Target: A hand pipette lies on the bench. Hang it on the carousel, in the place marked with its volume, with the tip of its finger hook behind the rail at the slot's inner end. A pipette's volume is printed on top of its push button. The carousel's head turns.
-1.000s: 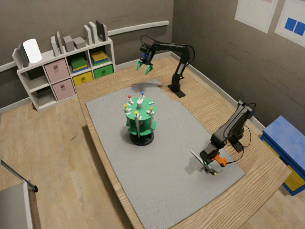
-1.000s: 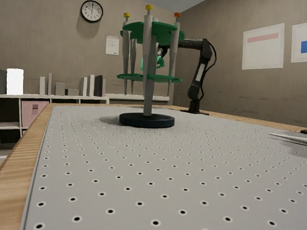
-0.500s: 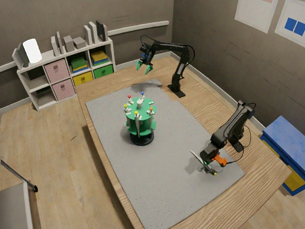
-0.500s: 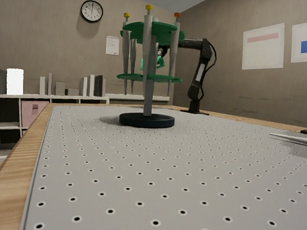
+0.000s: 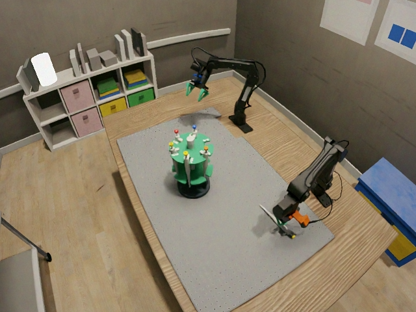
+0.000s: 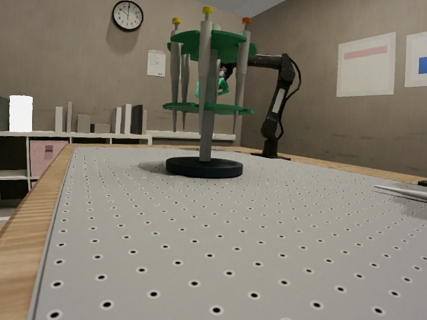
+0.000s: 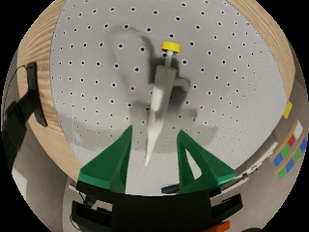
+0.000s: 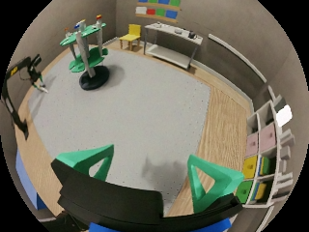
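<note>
Evidently the left pincer (image 5: 281, 223) (image 7: 155, 131) (image 8: 41, 86) is released, its fingers parted partway above the yellow-buttoned pipette (image 5: 268, 212) (image 6: 403, 191) (image 7: 160, 92) (image 8: 44, 90) on the table (image 5: 352, 242) (image 6: 17, 223) (image 7: 39, 43) (image 8: 222, 121) — likely poised to straddle its body. The right pincer (image 5: 193, 97) (image 6: 208, 93) (image 8: 152, 155) hangs wide and unladen, perhaps spared for turning the carousel (image 5: 198, 147) (image 6: 224, 43) (image 8: 72, 39) — the volume print is unreadable.
</note>
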You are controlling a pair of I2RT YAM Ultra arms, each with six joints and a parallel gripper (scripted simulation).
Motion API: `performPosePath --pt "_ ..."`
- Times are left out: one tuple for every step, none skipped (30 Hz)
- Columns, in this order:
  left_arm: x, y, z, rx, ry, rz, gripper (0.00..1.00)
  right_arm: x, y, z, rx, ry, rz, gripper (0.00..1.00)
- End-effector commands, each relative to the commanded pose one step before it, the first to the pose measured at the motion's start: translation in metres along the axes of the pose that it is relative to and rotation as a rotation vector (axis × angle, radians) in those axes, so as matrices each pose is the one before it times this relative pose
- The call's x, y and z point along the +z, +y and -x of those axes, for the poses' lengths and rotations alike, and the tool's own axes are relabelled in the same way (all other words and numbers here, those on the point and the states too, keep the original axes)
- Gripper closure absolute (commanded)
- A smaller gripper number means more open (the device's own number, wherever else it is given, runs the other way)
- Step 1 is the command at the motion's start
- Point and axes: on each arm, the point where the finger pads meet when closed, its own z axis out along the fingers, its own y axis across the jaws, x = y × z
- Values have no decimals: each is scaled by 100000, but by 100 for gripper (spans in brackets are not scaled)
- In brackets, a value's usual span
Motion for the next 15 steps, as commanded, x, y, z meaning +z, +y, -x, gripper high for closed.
performPosePath --pt "-1119 -824 537 -862 -1373 -2725 46 -118 -355 451 -836 -2292 240 0" --pt "0 0 0 0 0 0 46 0 0 0 0 0 0 0" --pt "0 0 0 0 0 0 46 0 0 0 0 0 0 0" --pt "0 0 0 0 0 0 46 0 0 0 0 0 0 0" --pt "0 0 0 0 0 0 46 0 0 0 0 0 0 0" --pt "0 0 0 0 0 0 46 0 0 0 0 0 0 0" --pt "0 0 0 0 0 0 46 0 0 0 0 0 0 0" --pt "0 0 0 0 0 0 46 0 0 0 0 0 0 0" --pt "324 -2 120 -65 -10 1234 46 0 0 0 0 0 0 0" --pt "54 -51 36 182 -1 372 46 0 0 0 0 0 0 0" --pt "-342 -102 25 151 -1 -930 46 0 0 0 0 0 0 0" --pt "-731 -112 7 -20 -5 -2319 46 0 0 0 0 0 0 0" --pt "0 0 0 0 0 0 46 0 0 0 0 0 0 0" --pt "0 0 0 0 0 0 46 0 0 0 0 0 0 0" --pt "-124 -22 -188 543 19 -391 46 0 0 0 0 0 0 0"
